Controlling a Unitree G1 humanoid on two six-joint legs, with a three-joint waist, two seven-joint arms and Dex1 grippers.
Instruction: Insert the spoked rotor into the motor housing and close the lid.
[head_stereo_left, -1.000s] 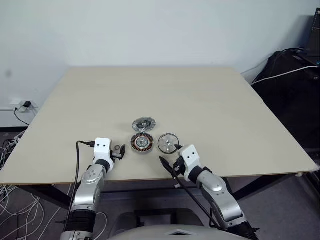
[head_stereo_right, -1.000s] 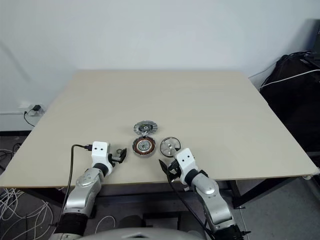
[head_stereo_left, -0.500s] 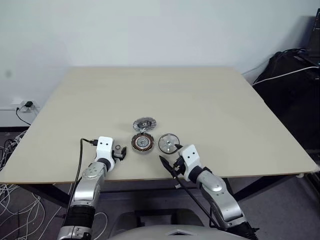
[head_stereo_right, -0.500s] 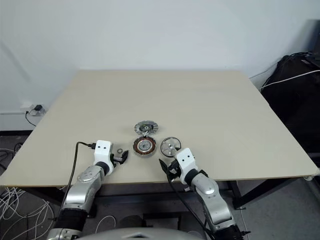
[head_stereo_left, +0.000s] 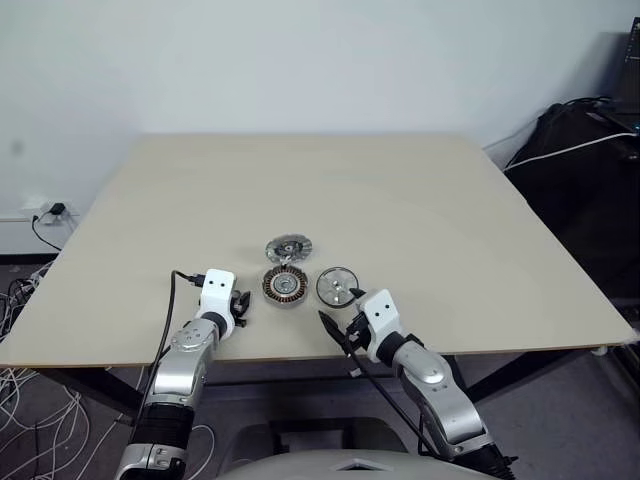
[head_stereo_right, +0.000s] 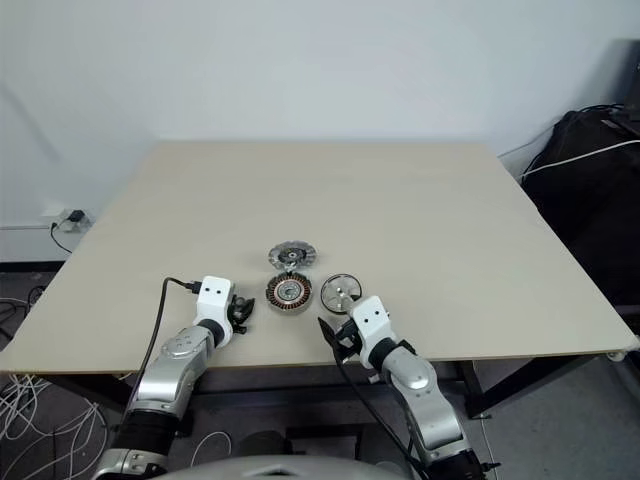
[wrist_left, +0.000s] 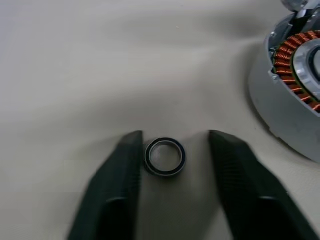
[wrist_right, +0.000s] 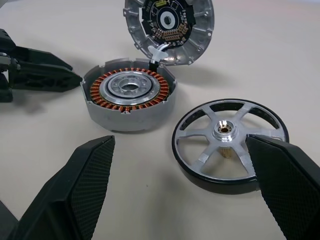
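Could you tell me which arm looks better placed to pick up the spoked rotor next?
Probably the right. The right gripper is open, with the spoked rotor lying just ahead of its fingers. The left gripper is busy around a small ring, left of the motor housing.

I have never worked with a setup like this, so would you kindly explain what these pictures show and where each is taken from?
It is a two-armed humanoid robot at a table. Two pictures come from its head, looking down; the other two from cameras on each wrist. On the table lie an open motor housing with copper windings, its hinged lid raised, a spoked rotor and a small ring. The left claw straddles the ring, one finger touching it, nothing lifted. The right claw stands open in front of the rotor, holding nothing.
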